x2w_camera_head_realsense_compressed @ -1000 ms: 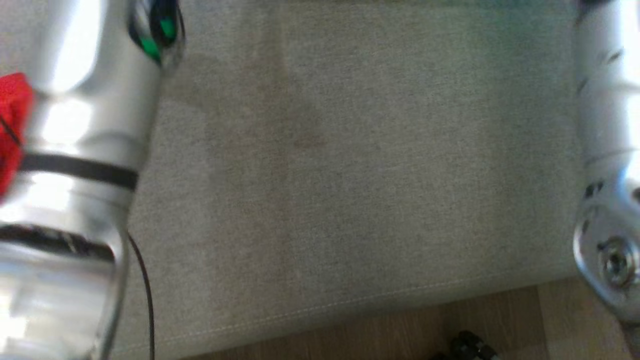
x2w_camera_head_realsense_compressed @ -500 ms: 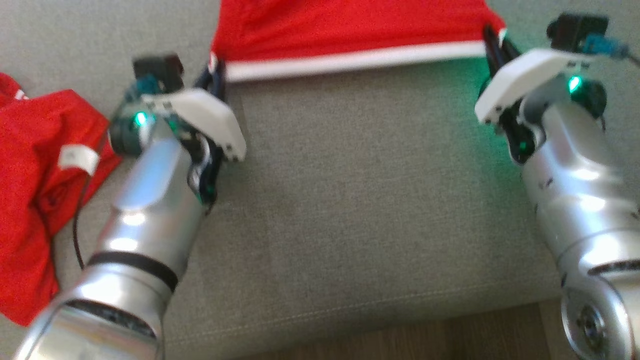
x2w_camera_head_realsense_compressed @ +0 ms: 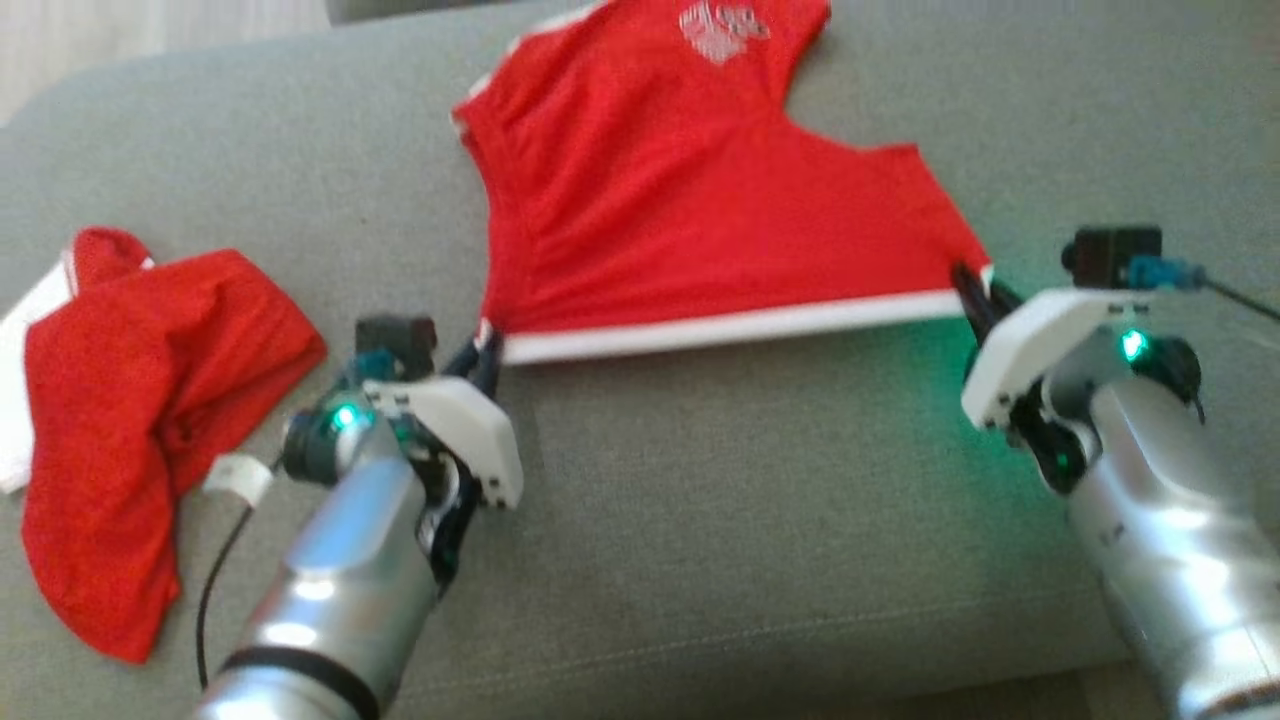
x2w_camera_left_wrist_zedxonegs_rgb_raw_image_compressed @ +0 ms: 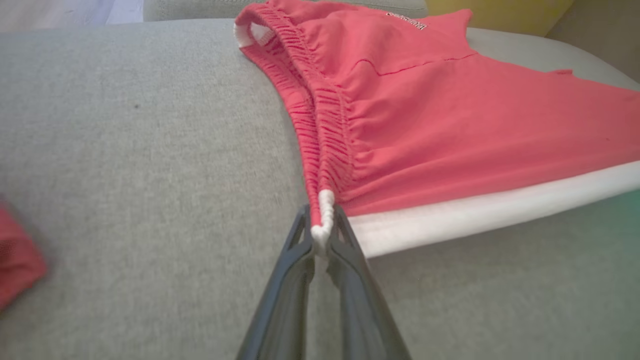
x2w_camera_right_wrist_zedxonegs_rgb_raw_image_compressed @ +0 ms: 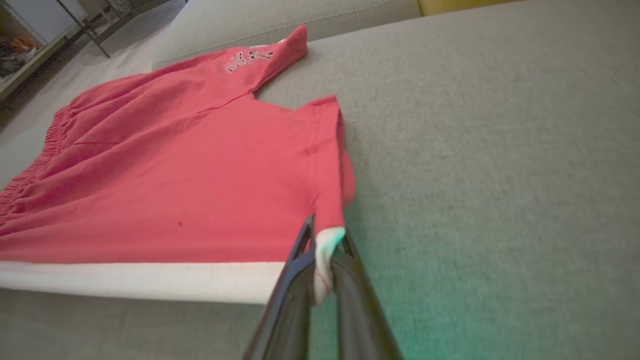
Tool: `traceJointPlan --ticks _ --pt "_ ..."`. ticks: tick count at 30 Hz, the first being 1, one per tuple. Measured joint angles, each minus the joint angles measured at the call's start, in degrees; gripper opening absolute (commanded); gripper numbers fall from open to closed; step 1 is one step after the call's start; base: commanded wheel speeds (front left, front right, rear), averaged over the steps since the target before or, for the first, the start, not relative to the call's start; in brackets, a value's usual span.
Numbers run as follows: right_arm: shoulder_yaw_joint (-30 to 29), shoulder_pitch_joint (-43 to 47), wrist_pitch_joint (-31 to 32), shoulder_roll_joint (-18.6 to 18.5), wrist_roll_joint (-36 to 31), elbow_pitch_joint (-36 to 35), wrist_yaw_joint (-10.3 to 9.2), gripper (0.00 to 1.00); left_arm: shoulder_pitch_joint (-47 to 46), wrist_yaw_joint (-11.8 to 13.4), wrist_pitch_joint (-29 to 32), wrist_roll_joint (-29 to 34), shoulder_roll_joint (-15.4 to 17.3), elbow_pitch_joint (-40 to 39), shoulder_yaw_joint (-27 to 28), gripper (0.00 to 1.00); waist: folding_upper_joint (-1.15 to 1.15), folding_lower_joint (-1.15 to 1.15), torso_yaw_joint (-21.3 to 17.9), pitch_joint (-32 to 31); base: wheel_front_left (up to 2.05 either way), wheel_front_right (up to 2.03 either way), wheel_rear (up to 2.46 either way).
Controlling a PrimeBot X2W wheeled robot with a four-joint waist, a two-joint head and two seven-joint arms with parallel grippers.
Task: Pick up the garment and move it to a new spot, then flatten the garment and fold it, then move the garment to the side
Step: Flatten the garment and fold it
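The garment [x2w_camera_head_realsense_compressed: 690, 220] is a pair of red shorts with a white trim, spread across the grey cushion [x2w_camera_head_realsense_compressed: 740, 520]. My left gripper [x2w_camera_head_realsense_compressed: 488, 345] is shut on the garment's near left corner, where the elastic waistband meets the white trim [x2w_camera_left_wrist_zedxonegs_rgb_raw_image_compressed: 322, 220]. My right gripper [x2w_camera_head_realsense_compressed: 975, 290] is shut on the near right corner [x2w_camera_right_wrist_zedxonegs_rgb_raw_image_compressed: 325, 250]. The white edge [x2w_camera_head_realsense_compressed: 730, 325] runs taut between the two grippers. The garment [x2w_camera_right_wrist_zedxonegs_rgb_raw_image_compressed: 175, 175] lies flat beyond the fingers, a pale printed logo [x2w_camera_head_realsense_compressed: 720, 25] at its far end.
A second red garment [x2w_camera_head_realsense_compressed: 130, 400] lies crumpled at the cushion's left side, next to my left arm. The cushion's front seam [x2w_camera_head_realsense_compressed: 750, 635] and its edge run along the bottom. Bare grey cushion lies between my arms and to the right.
The head camera has tilted up, so the whole picture has shifted downward. Both grippers keep their hold on the white edge's corners, and most of the garment has come into sight.
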Motion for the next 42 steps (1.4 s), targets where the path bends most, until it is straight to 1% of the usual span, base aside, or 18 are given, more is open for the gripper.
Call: traceJointPlan --ticks 5,11,17,21,24,28,34,38,39,42 --pt "3.5 7.8 3.6 -3.5 5.1 -7.6 -0.01 0.0 5.4 -0.2 0.0 0.4 0.0 -3.6 -0.6 0.0 0.0 0.0 0.3 -3.5 0.0 0.0 0.0" --pt "5.1 17.6 10.4 -7.9 11.4 -18.1 -0.05 0.0 13.2 -0.1 0.0 0.0 0.1 -9.0 0.1 0.0 0.0 0.0 0.6 -7.8 0.0 0.0 0.0" --pt "4.0 27.0 18.8 -11.7 14.6 -28.7 -0.05 0.0 21.6 -0.1 0.0 -1.4 0.6 -13.4 0.1 0.0 0.0 0.0 0.6 -11.7 0.0 0.0 0.0" --pt "1.4 33.0 24.4 -13.2 15.8 -35.7 -0.05 0.0 25.2 0.8 0.2 -1.7 1.7 -17.8 -0.1 0.0 0.0 0.0 0.5 -13.1 0.0 0.0 0.0" --pt "-0.8 37.7 28.2 -14.1 15.9 -40.4 -0.05 0.0 28.2 1.4 1.5 -1.7 2.9 -22.0 -0.7 0.0 0.0 0.0 0.5 -13.9 0.0 0.0 0.0" --pt "-4.7 43.4 33.4 -14.2 16.2 -46.1 -0.05 0.0 33.1 1.9 4.0 -2.2 4.9 -28.4 -1.7 0.0 0.0 0.0 0.8 -14.8 0.0 0.0 0.0" --pt "-10.4 50.3 41.1 -13.8 16.4 -53.8 -0.05 0.0 39.1 3.9 9.1 -2.3 8.5 -39.5 -3.4 0.0 0.0 0.0 1.3 -15.4 0.0 0.0 0.0" --pt "-13.5 53.1 45.0 -12.2 15.9 -58.9 -0.07 0.0 42.6 5.4 12.3 -2.7 11.2 -46.5 -3.6 0.0 0.0 0.01 1.6 -15.4 0.0 0.0 0.0" --pt "-14.2 53.3 45.7 -11.7 15.6 -60.0 -0.07 0.0 43.3 5.6 12.9 -3.0 11.6 -47.9 -3.6 0.0 0.0 0.01 1.6 -15.3 0.0 0.0 0.0" --pt "-16.0 53.0 46.9 -10.1 14.2 -62.7 -0.07 0.0 43.9 7.0 14.3 -3.4 12.5 -51.5 -3.4 0.0 0.0 0.01 1.7 -15.1 0.0 0.0 0.0"
